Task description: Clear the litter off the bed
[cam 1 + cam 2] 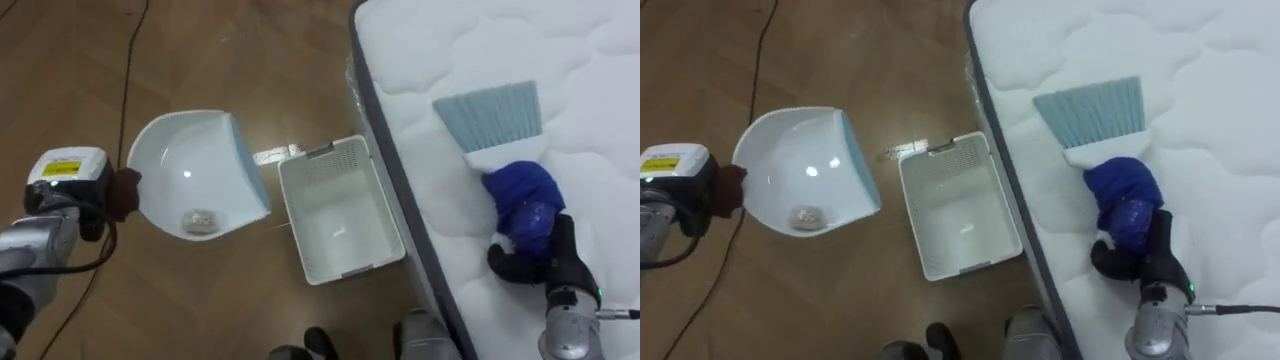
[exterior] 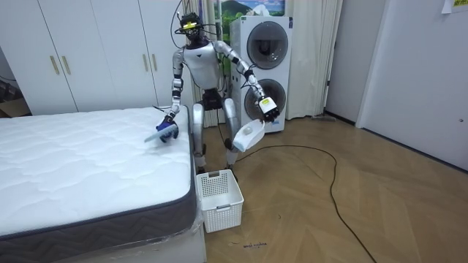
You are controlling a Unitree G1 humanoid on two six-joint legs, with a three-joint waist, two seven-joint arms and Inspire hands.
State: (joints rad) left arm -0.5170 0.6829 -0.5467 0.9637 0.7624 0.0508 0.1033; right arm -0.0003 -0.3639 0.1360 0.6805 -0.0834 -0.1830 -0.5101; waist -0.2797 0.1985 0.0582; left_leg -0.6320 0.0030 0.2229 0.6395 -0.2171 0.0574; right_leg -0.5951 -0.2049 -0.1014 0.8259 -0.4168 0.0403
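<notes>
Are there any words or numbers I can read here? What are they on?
Yellow label on the white block behind the left hand: dark print, too small to read.
Yellow note on the wall in the room view: too blurred to read.
No writing seen on the dustpan, the basket or the brush.

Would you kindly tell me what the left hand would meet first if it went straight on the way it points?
The left hand points its dustpan toward the white basket, first in line; held higher, it may pass over to the mattress. Depth unclear.
</notes>
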